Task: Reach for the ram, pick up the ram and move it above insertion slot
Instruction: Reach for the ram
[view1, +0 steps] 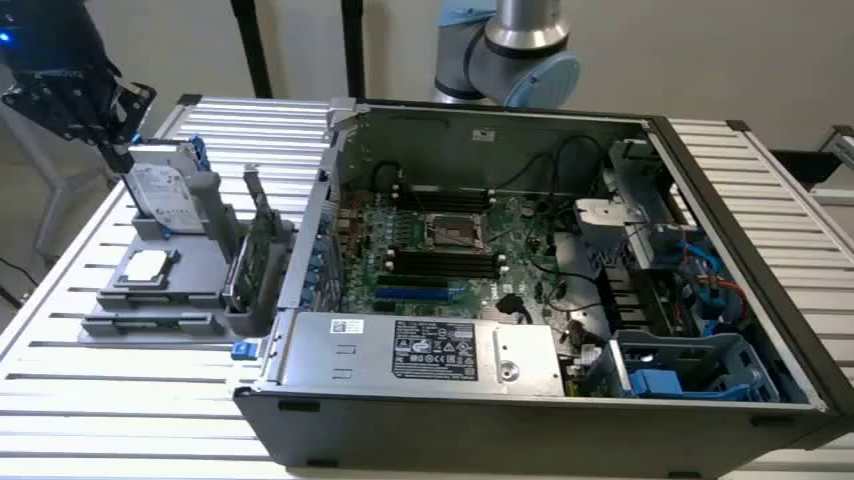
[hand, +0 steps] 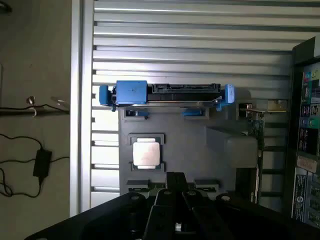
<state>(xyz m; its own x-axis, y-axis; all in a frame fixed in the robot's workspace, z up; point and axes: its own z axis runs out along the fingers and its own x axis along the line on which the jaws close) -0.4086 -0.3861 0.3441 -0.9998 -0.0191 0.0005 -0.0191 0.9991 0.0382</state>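
Black claw (hand: 176, 176): tips look pressed together, nothing held. Hangs high over grey plastic holder tray (hand: 200, 157), well apart from it. Long thin green ram stick (hand: 150, 187) stands on edge in tray's end slot, opposite end from silver blue-railed hard drive (hand: 167, 95), square metal processor chip (hand: 146, 152) between them. Step judged: reach, grasp not yet made. Grasp calls for claw opened, lined along stick, lowered straight.
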